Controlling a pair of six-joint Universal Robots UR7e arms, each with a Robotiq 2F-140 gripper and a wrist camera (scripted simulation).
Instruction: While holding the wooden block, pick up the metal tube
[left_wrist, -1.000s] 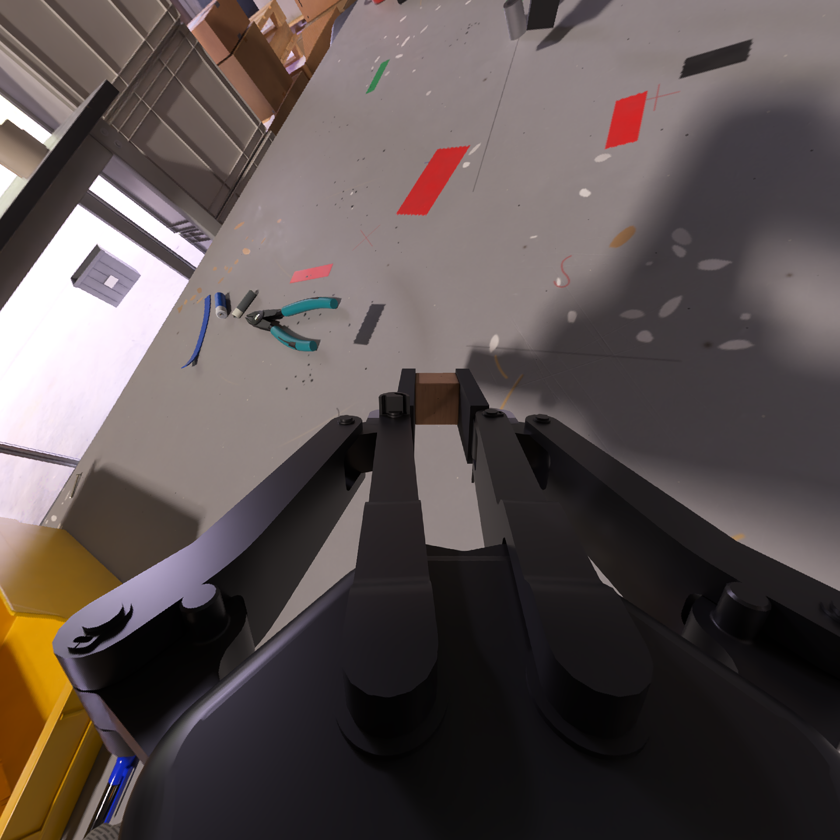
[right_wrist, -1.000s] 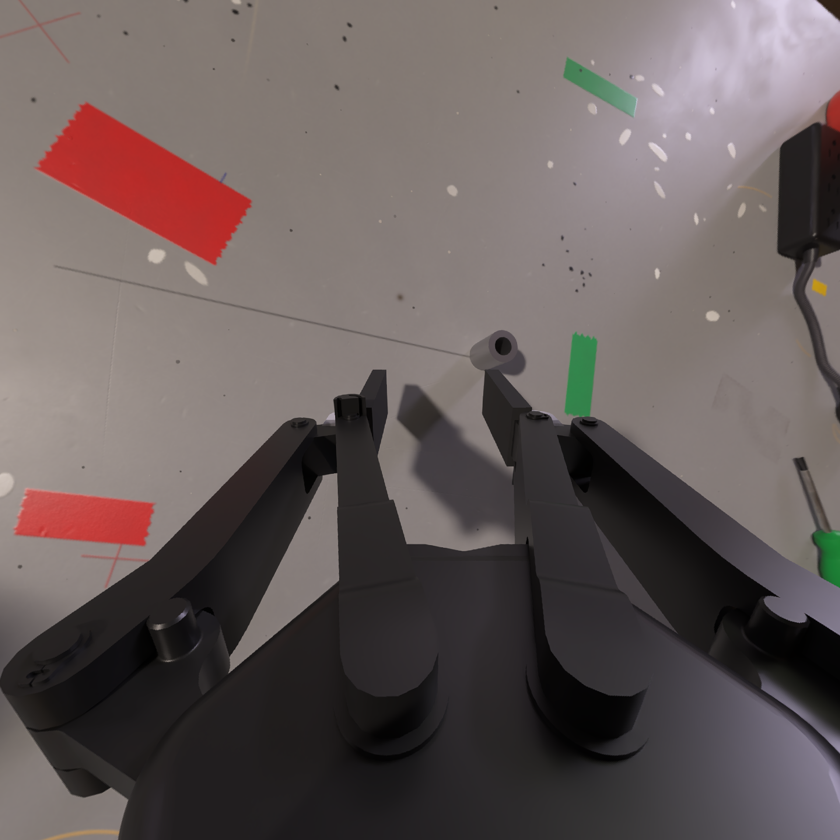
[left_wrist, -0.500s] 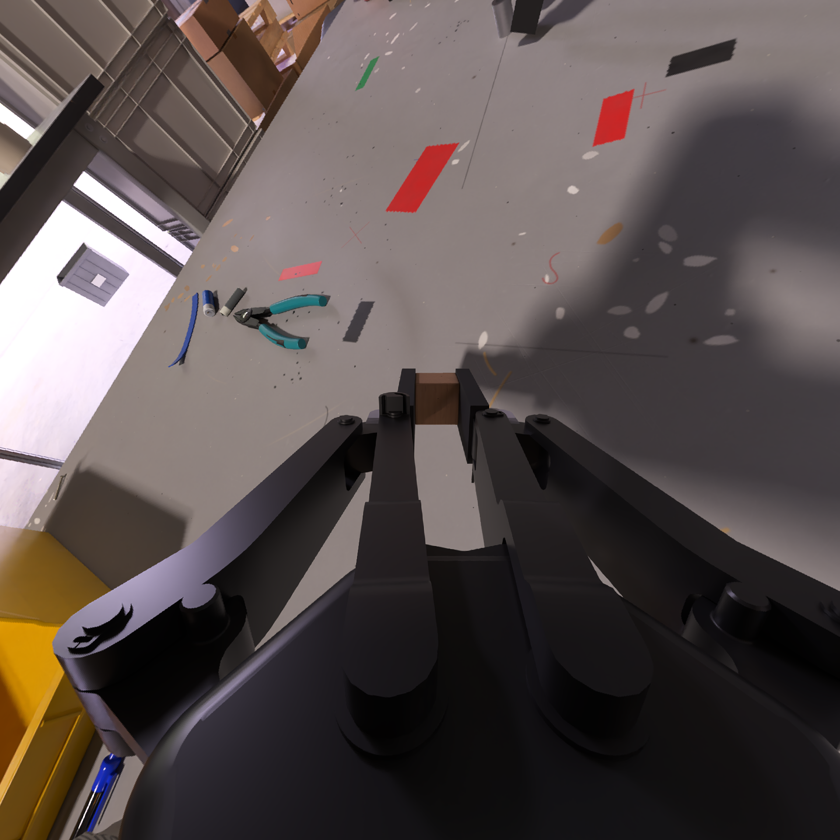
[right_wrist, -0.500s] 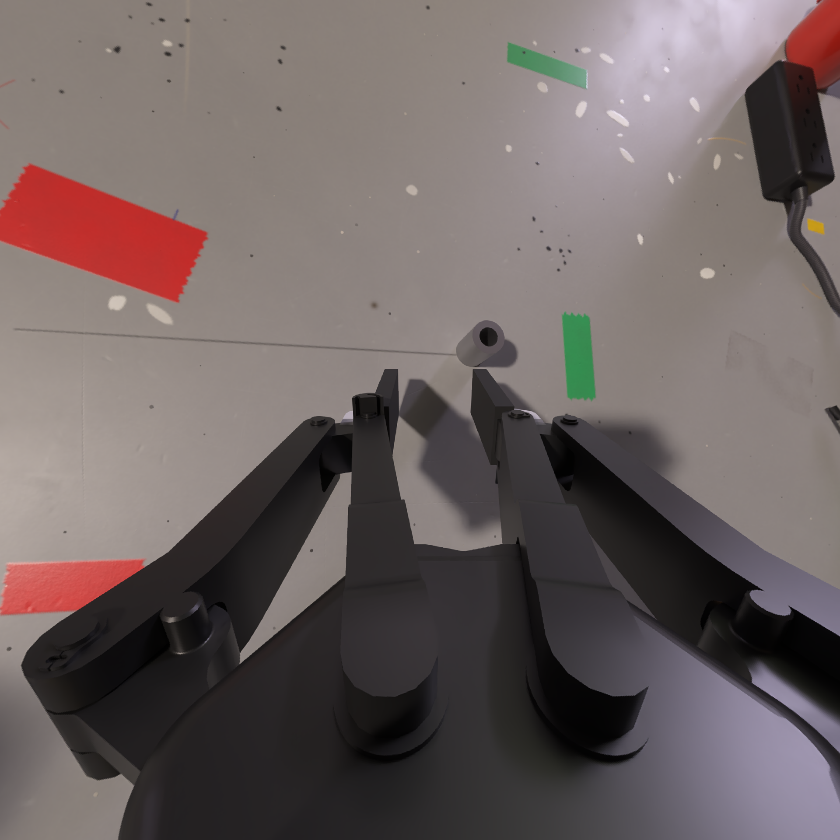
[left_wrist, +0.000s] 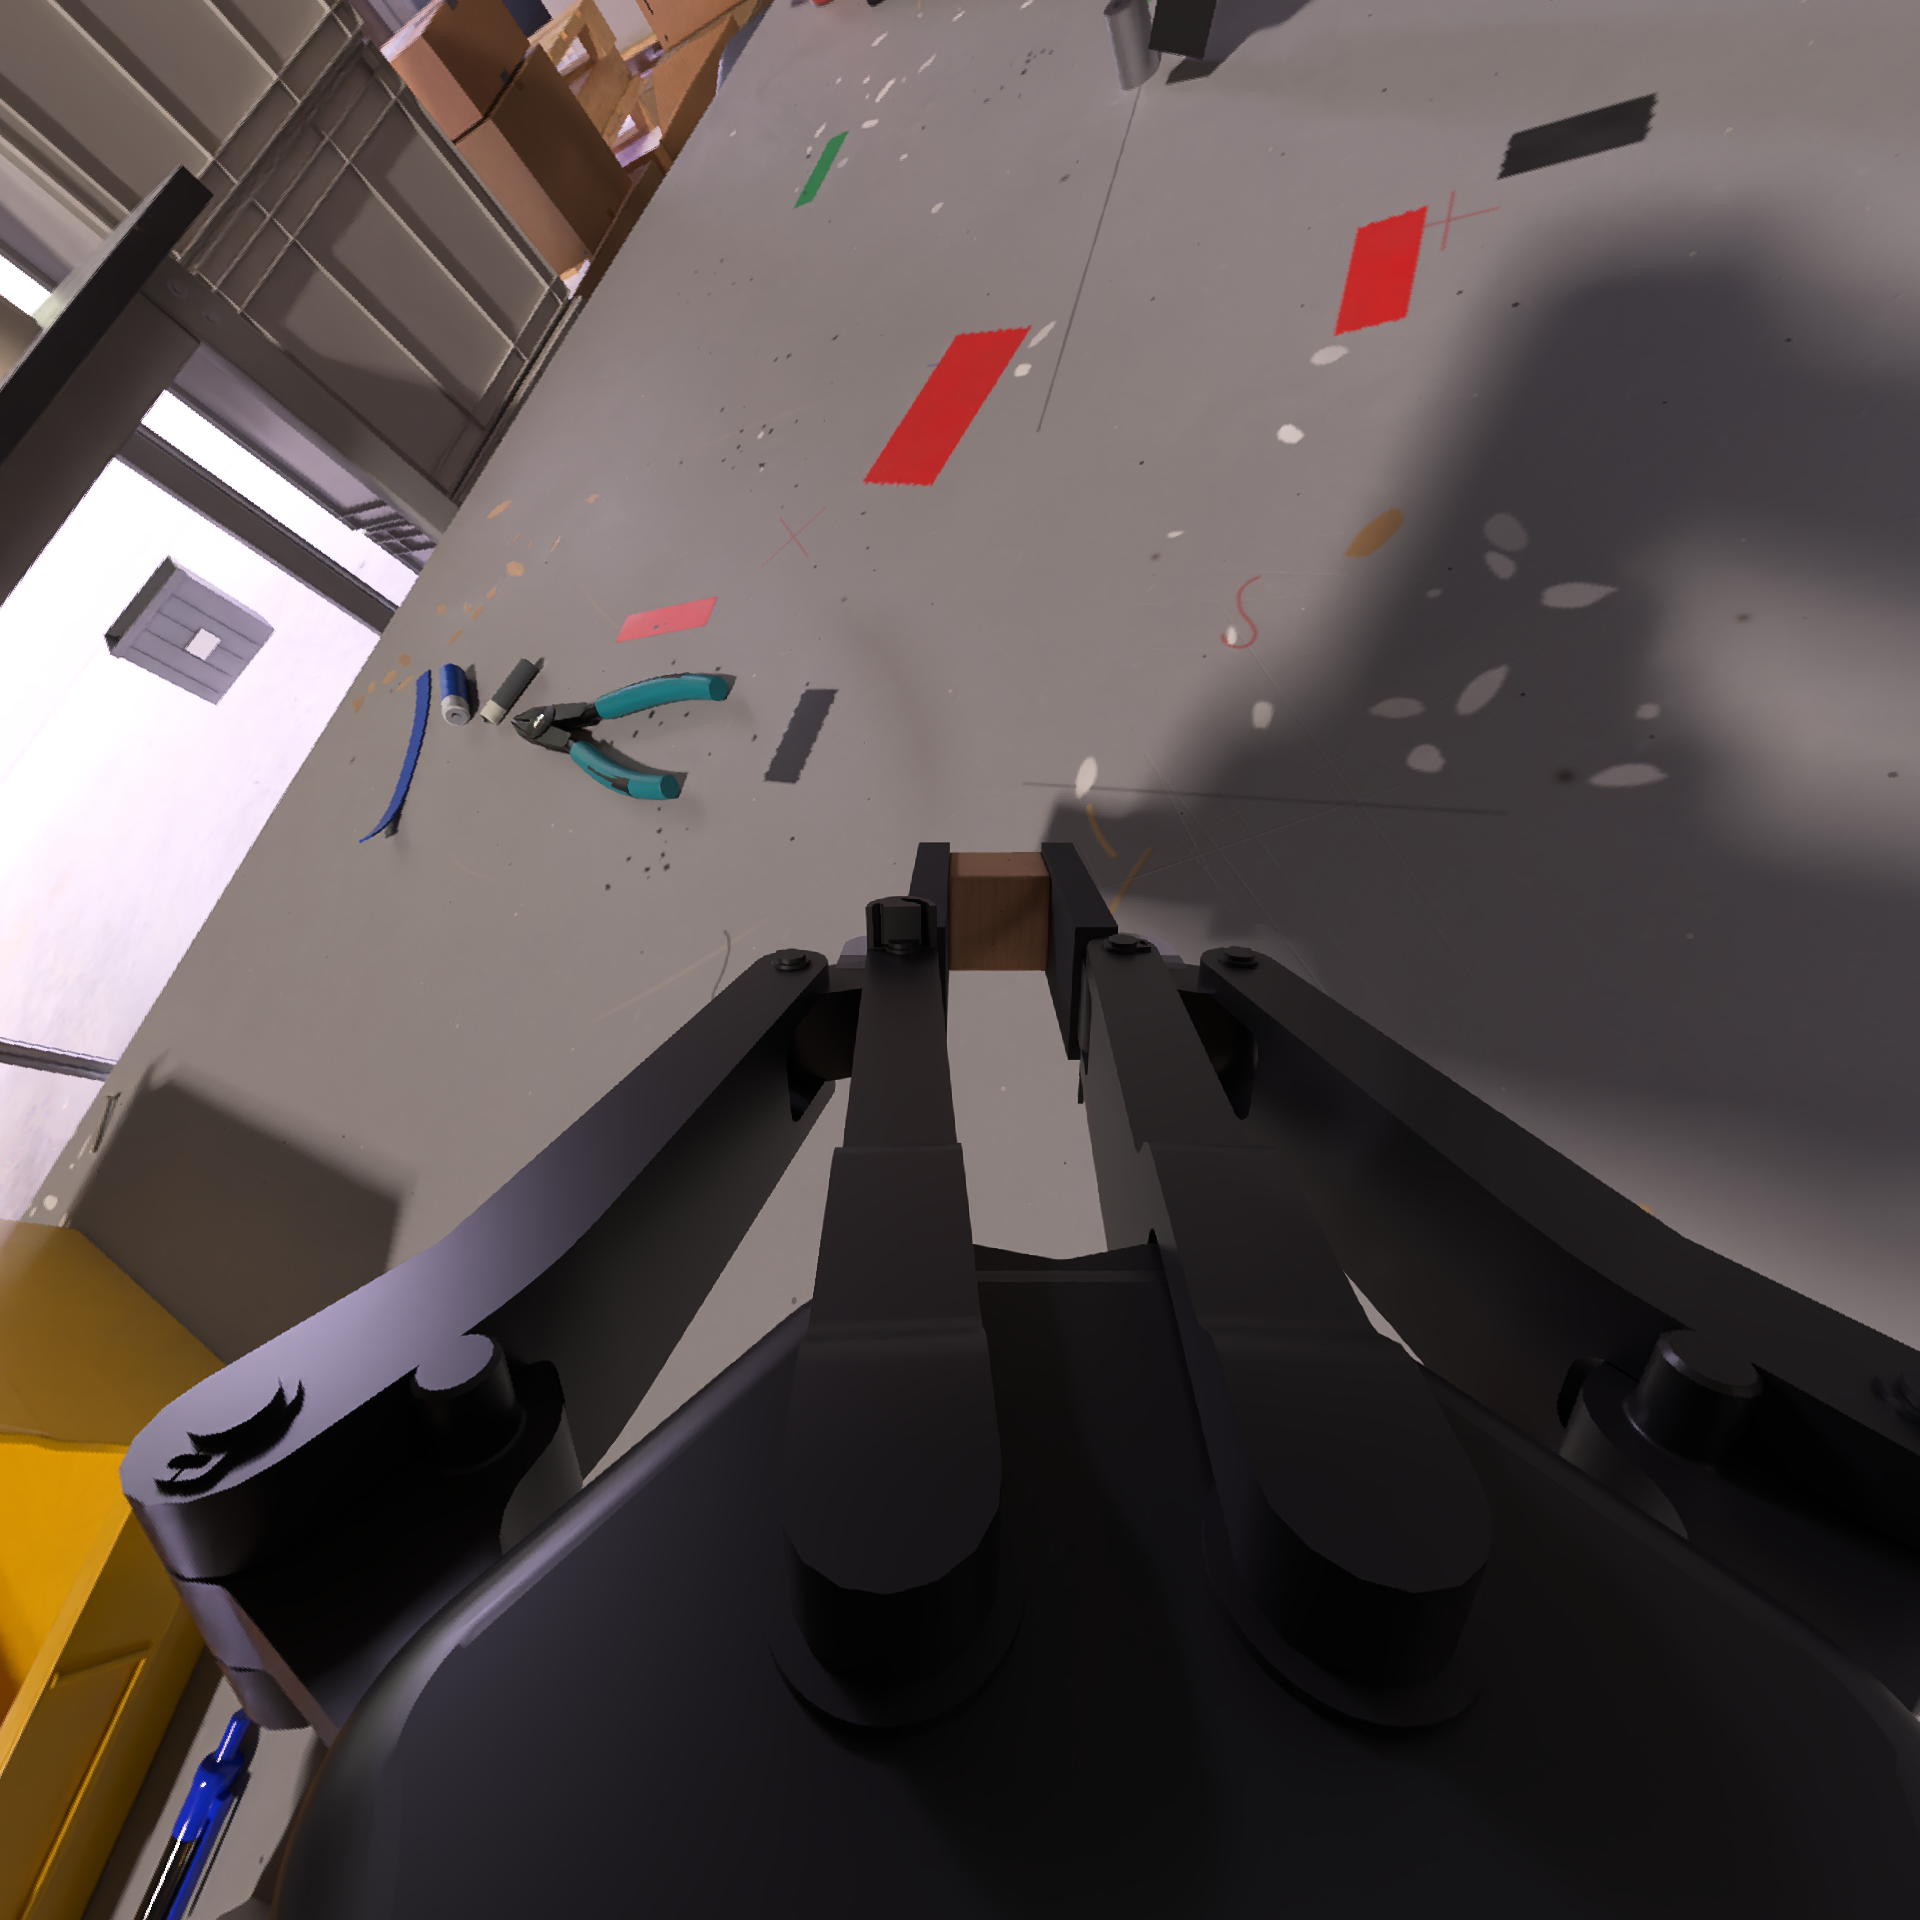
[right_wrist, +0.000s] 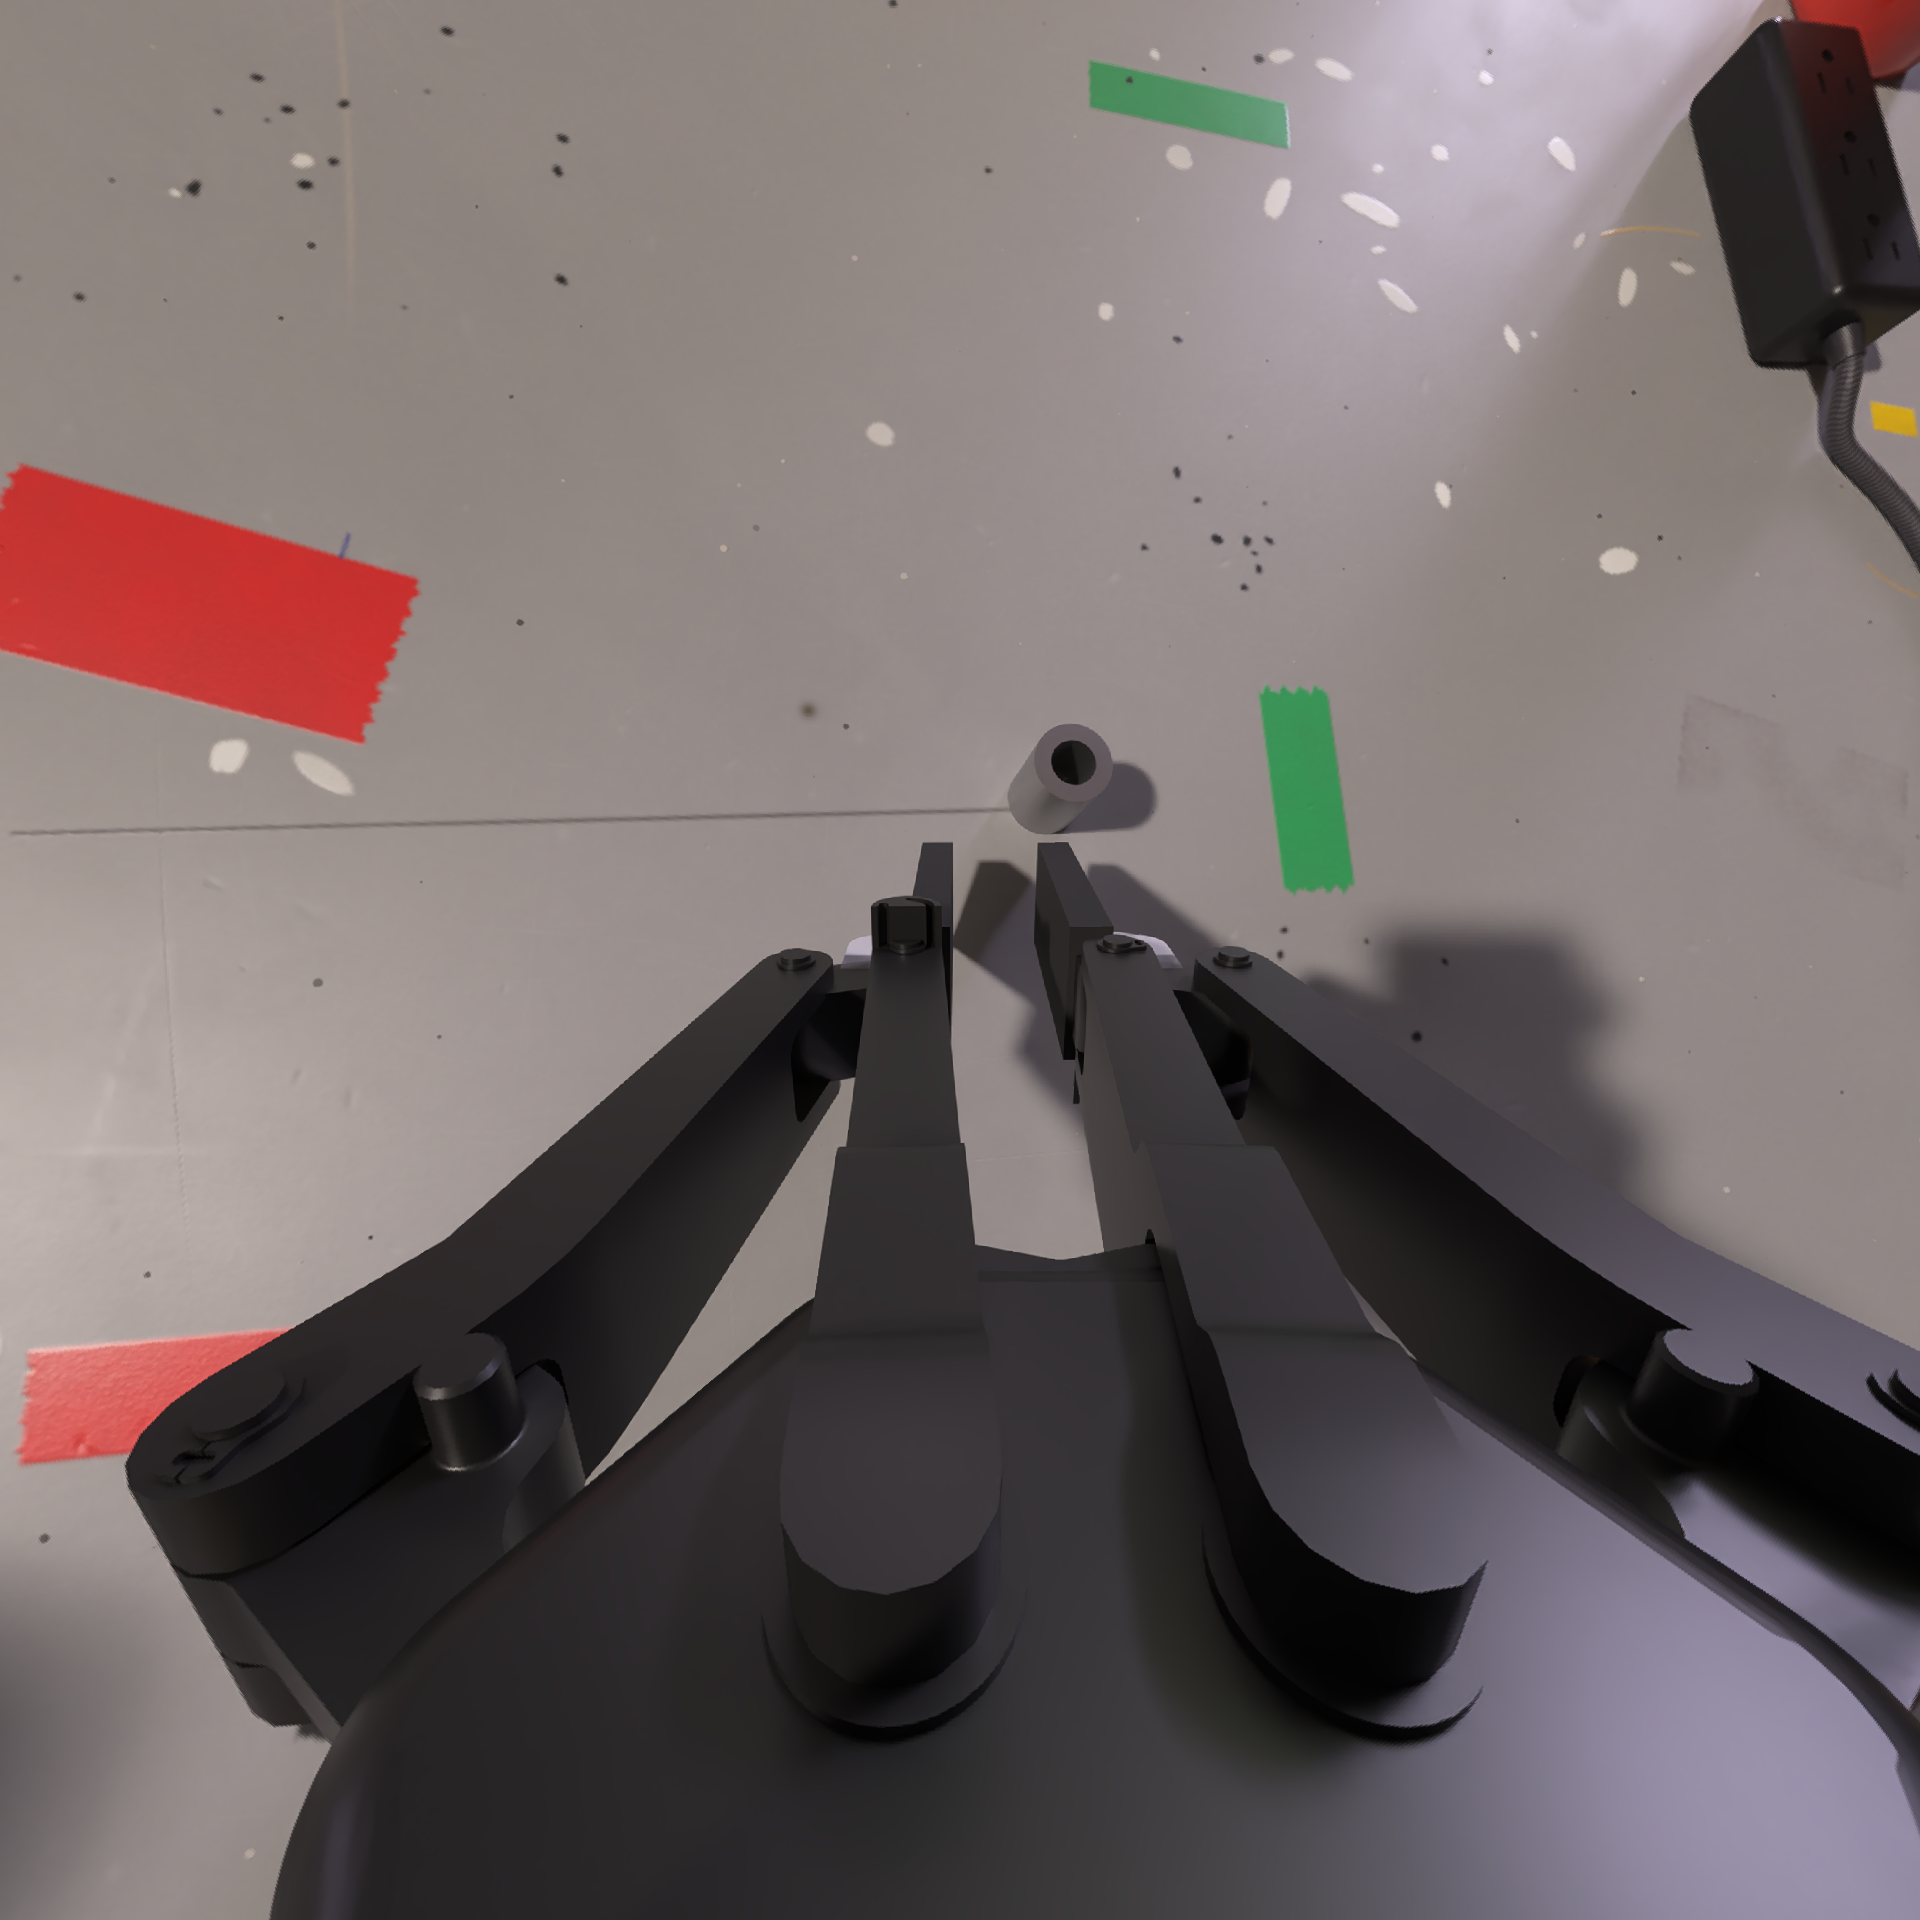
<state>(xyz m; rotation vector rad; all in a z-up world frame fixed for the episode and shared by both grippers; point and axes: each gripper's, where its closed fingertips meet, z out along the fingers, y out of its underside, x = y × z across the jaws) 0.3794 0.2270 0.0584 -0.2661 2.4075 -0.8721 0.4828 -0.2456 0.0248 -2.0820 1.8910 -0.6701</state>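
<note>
My left gripper (left_wrist: 995, 883) is shut on the small brown wooden block (left_wrist: 995, 909) and holds it above the grey table (left_wrist: 1039, 644). The metal tube (right_wrist: 1060, 781), a short grey cylinder with a dark bore, stands on the table just beyond my right gripper's (right_wrist: 992, 868) fingertips, slightly to their right. It is not between the fingers. The right gripper's jaws stand close together with a narrow empty gap, above their own shadow. The tube also shows small at the far top of the left wrist view (left_wrist: 1130, 47).
Teal-handled pliers (left_wrist: 613, 727), a blue battery (left_wrist: 453, 691) and a blue strip lie to the left. A yellow bin (left_wrist: 62, 1507) sits at the near left. A black power block (right_wrist: 1808, 197) with a cable is at the right. Red and green tape patches mark the table.
The right gripper's fingers have narrowed their gap and swung so the tube sits nearer their tips. The left gripper has drifted a little, still holding the block.
</note>
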